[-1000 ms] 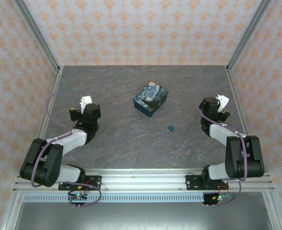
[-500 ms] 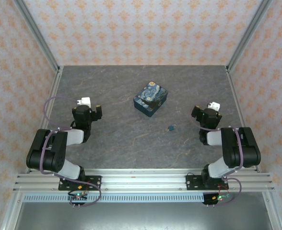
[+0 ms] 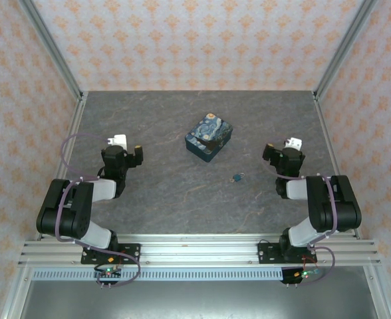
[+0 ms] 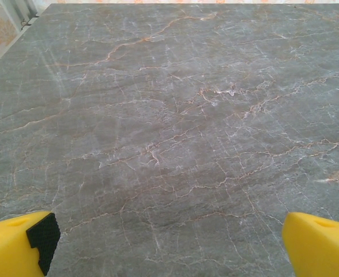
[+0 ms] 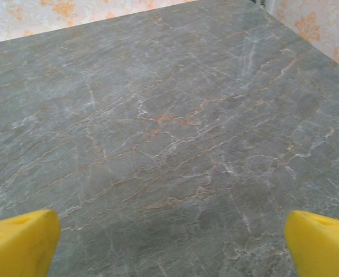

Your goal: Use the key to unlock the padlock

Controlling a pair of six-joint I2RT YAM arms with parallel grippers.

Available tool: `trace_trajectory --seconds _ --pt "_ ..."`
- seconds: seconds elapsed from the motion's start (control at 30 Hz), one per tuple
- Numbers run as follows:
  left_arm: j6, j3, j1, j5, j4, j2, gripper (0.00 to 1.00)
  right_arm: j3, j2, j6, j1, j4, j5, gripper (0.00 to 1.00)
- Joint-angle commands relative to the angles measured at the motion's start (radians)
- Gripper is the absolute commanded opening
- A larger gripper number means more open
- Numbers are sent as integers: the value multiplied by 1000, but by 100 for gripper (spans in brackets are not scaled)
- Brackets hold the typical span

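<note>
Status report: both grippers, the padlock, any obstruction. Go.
Left gripper open, empty. Right gripper open, empty. Padlock on table, untouched, right of centre; key too small to tell. Tin behind it, apart, not blocking.

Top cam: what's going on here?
Nothing is being handled yet. Both arms sit folded near their bases, the left gripper and right gripper open and empty over the table. The small teal padlock lies untouched near the painted tin, closer to the right arm. The key is too small to make out.

padlock [image 3: 237,177]: too small for detail | left claw [image 4: 169,239] fingers [image 4: 17,245]: cropped
</note>
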Motion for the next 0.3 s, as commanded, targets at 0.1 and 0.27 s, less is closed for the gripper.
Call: trace_trajectory --seconds 0.1,0.27 --pt "12 13 10 6 35 7 100 39 4 -15 -11 -27 -45 99" --pt "12 10 11 4 39 6 100 24 -7 -15 -13 -6 -46 99"
